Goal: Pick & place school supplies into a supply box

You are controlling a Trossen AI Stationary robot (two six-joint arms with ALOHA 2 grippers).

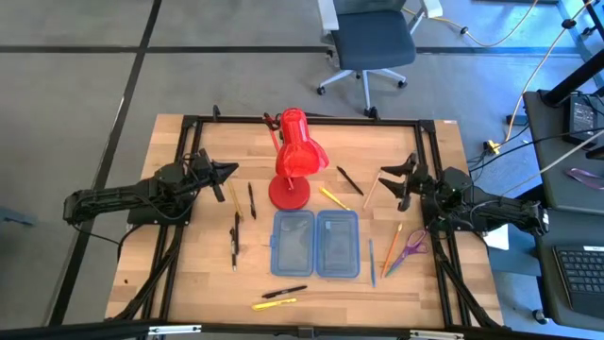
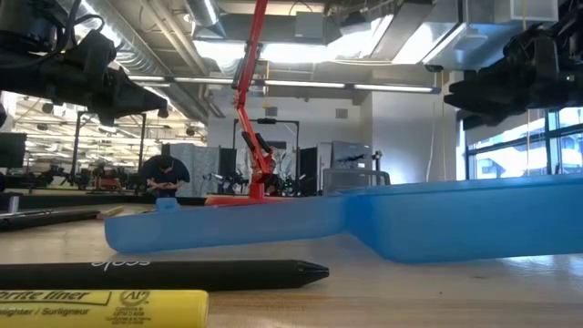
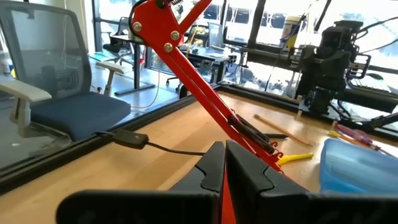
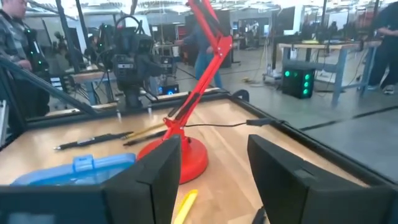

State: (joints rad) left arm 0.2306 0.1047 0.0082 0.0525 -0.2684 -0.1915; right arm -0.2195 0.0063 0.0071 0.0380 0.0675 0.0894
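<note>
1 supply box (image 1: 315, 243) (lying open), 1 scissors (image 1: 412, 247); left gripper (image 3: 224, 163) pinched closed, right gripper (image 4: 214, 163) part open.

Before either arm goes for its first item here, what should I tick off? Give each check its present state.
1. Supply box lying open, both halves flat: ok.
2. Box empty: cannot tell for certain; no item shows inside.
3. Left hand ready to grasp: not ok, fingers shut.
4. Right hand ready to grasp: ok, fingers open and empty.
5. Red lamp clear of box: ok, it stands just behind it.
6. Scissors reachable: ok, beside the right arm.
</note>
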